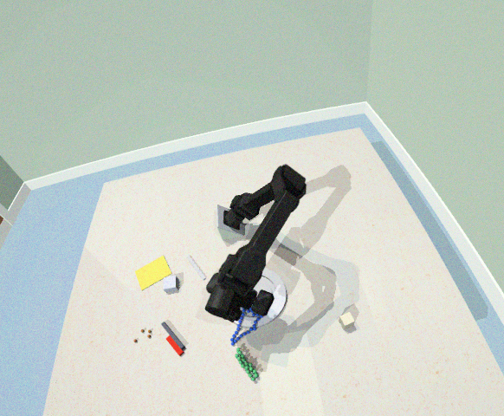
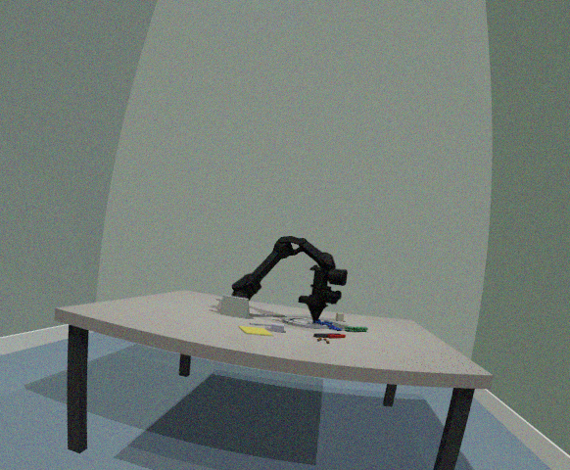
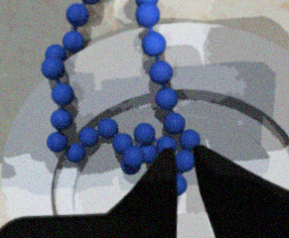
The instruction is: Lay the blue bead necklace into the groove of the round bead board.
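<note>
The blue bead necklace hangs from my gripper, which is shut on a few of its beads low over the round bead board. In the wrist view, part of the necklace is bunched beside the fingertips over the board's inner part, inside the dark curved line. Two strands run away past the board's outer edge, and their far end is over the table in the top view. The arm hides the fingertips and part of the board there.
A green bead string lies just beyond the necklace's far end. A red and dark marker, small brown beads, a grey cube, a yellow sheet, a white stick and a cream cube lie around.
</note>
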Robot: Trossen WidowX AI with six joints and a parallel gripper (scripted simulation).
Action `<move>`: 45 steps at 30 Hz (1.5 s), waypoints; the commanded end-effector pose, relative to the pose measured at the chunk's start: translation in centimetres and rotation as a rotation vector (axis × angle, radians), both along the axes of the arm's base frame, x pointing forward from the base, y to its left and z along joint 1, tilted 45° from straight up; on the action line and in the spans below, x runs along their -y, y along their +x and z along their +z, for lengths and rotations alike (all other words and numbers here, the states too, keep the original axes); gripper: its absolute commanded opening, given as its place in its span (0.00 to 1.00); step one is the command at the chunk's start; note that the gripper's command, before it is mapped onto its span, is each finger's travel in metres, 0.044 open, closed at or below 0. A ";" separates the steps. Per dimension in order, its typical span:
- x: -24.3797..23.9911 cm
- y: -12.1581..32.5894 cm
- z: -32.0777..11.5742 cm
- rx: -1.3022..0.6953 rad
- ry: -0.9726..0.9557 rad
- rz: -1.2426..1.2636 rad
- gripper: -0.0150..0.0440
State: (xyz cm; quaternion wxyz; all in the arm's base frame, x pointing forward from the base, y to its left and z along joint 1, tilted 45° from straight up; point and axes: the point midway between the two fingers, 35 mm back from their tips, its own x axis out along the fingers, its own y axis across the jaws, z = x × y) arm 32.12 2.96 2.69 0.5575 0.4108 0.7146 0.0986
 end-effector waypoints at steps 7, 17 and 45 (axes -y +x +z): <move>0.0 0.0 0.0 0.000 0.000 0.000 0.34; 0.0 0.0 0.0 0.000 0.000 0.000 0.79; 1.4 -0.2 1.4 -0.009 0.006 0.003 1.00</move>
